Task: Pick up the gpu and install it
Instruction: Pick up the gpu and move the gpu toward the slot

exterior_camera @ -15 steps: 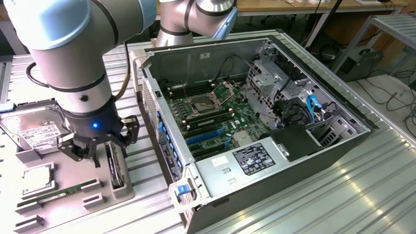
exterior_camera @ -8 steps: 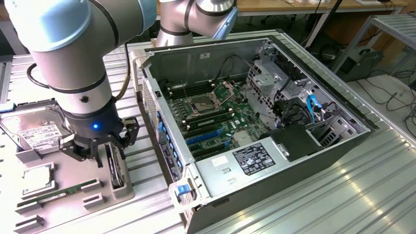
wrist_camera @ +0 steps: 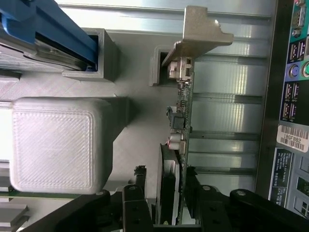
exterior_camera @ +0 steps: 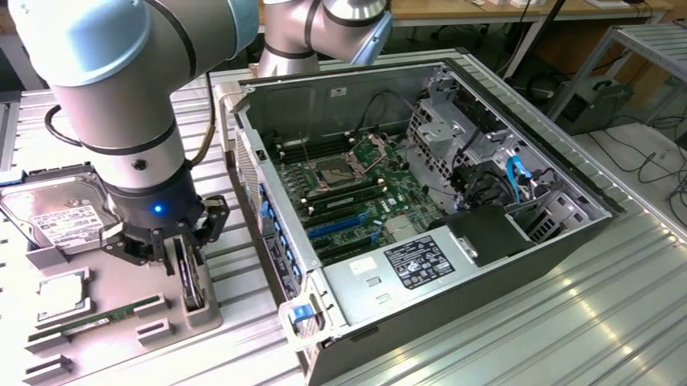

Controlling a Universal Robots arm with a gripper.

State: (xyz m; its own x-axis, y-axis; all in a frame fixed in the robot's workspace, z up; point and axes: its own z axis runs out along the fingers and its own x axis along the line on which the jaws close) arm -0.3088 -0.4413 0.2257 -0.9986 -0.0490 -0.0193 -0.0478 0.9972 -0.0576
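One arm (exterior_camera: 118,104) reaches down over the grey holder (exterior_camera: 206,315) at the exterior view's left, and we see its gripper (exterior_camera: 177,251) low over the gpu (exterior_camera: 192,283). The gpu stands on its long edge in a slot of that holder, outside the computer case (exterior_camera: 558,241) and just beside the case's rear wall.

In the wrist view we look along the gpu (wrist_camera: 182,111) edge-on, with its pale metal bracket (wrist_camera: 199,34) at the far end from the gripper (wrist_camera: 165,171). The dark fingers (wrist_camera: 140,193) straddle the near end of the card. One finger sits right against the board side, while on the heatsink side we see a strip of grey holder (wrist_camera: 135,145) between finger and card. So we read the claw as part open and not clamped, with the card between its jaws and resting in its slot.

Several other parts share the holder in the exterior view: a hard drive (exterior_camera: 59,213) with a white label behind the gripper, a square processor chip (exterior_camera: 59,293), and a green RAM stick (exterior_camera: 102,315) lying near the front. The case lies open on the ribbed metal table (exterior_camera: 580,314), showing its motherboard (exterior_camera: 355,189).
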